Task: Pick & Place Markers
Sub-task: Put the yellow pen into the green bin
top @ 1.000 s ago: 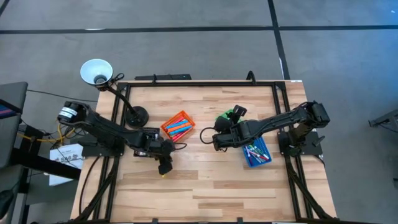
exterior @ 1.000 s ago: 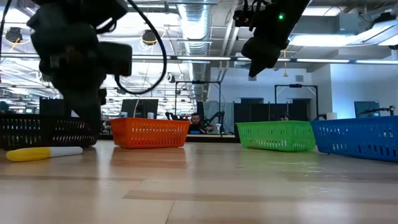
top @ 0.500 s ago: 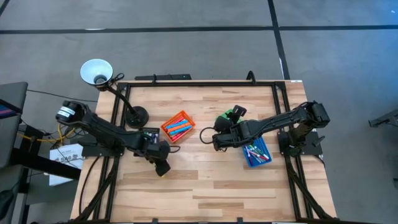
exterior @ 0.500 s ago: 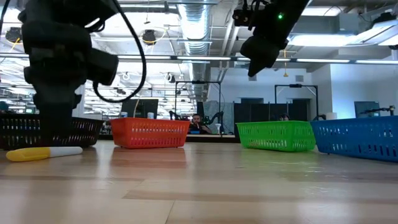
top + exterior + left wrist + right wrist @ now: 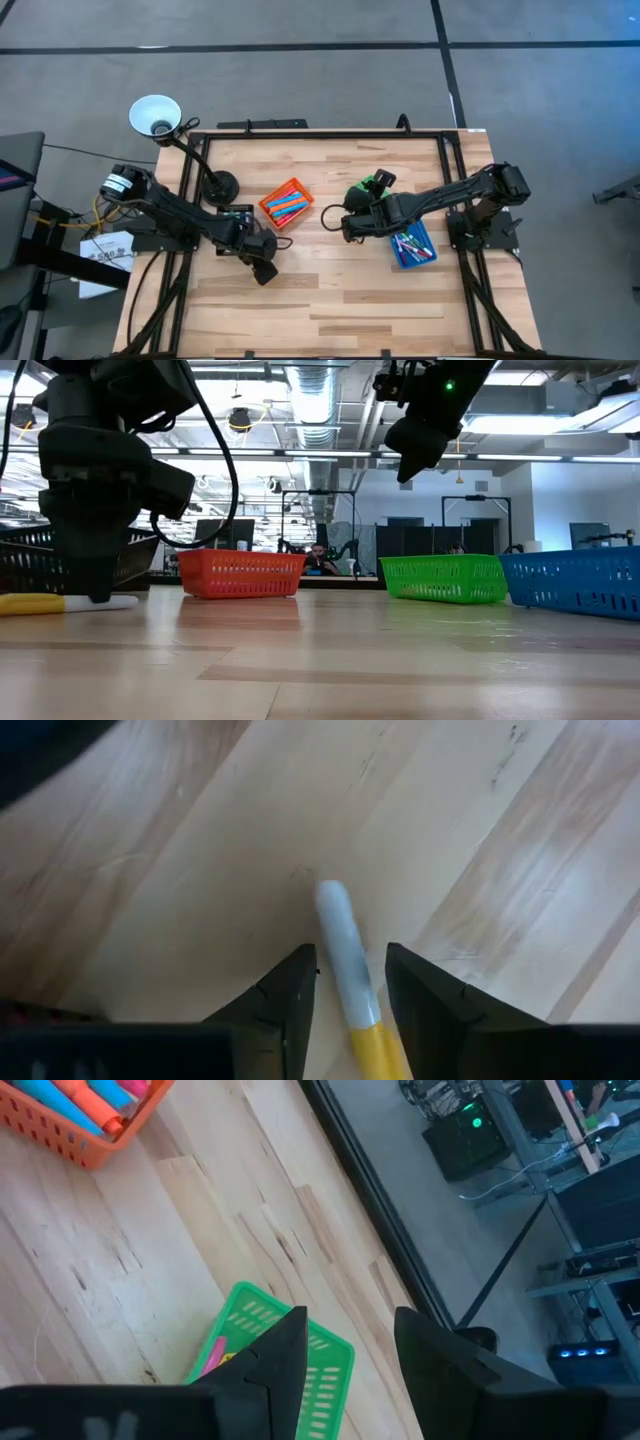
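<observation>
your left gripper (image 5: pixel 350 995) is down at the table (image 5: pixel 340 300) with its fingers (image 5: pixel 285 1000) apart, one on each side of the marker (image 5: pixel 345 960), a yellow-bodied, white-capped stick lying flat on the wood. a second ago the same marker lay in the open in the low view with the gripper off beside it; now the wrist has shifted over it, so in the low view the dark gripper body covers its middle and only the yellow end and white tip show either side. the fingers have also spread from a narrower set, which reads as a lineup for a pick rather than a grip: no contact shows in the wrist view, and the marker sits in the gap, angled a little across it. in the high view this happens near the front-left of the table, just in front of the orange bin (image 5: pixel 285 203) with its blue and red markers. your right gripper (image 5: pixel 345 1345) has not moved; it hangs raised and part-open above the green bin (image 5: pixel 275 1345), beside the blue bin (image 5: pixel 413 246)
</observation>
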{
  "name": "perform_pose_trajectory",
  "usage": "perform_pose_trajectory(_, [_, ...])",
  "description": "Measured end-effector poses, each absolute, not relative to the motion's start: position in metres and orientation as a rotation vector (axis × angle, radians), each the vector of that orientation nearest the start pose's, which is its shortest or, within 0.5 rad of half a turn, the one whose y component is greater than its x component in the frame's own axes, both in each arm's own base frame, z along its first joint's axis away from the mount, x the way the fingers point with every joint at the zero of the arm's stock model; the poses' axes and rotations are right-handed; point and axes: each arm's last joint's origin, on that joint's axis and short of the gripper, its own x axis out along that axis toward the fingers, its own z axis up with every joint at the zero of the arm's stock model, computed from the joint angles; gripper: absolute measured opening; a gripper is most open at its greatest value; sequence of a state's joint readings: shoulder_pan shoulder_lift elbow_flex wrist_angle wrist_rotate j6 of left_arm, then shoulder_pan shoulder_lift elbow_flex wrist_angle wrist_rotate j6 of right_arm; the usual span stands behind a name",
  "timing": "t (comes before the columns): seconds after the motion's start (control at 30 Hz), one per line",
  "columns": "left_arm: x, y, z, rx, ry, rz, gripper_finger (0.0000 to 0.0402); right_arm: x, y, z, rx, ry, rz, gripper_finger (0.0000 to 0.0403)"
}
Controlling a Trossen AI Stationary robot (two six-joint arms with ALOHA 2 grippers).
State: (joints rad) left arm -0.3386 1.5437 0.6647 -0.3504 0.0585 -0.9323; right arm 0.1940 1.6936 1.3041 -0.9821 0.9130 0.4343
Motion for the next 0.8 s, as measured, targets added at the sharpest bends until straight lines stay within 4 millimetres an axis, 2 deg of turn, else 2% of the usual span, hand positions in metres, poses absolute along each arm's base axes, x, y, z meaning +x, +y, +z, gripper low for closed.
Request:
perform_pose_trajectory(0.13, [0.233, -0.084, 0.125, -0.598, 1.277, 0.230, 0.0105, 0.317, 0.039, 0.244, -0.366, 1.010, -0.826, 0.0143])
perform_pose_trajectory(0.4, [0.232, -0.083, 0.125, -0.560, 1.269, 0.225, 0.0031, 0.317, 0.039, 0.244, -0.366, 1.010, -0.826, 0.0143])
perform_pose_trajectory(0.67, [0.232, -0.084, 0.131, -0.533, 1.235, 0.192, 0.0046, 0.317, 0.039, 0.244, -0.365, 1.009, -0.826, 0.0143])
perform_pose_trajectory(0.8, [0.229, -0.082, 0.147, -0.482, 1.120, 0.207, 0.0037, 0.321, 0.040, 0.245, -0.376, 0.989, -0.807, 0.0143])
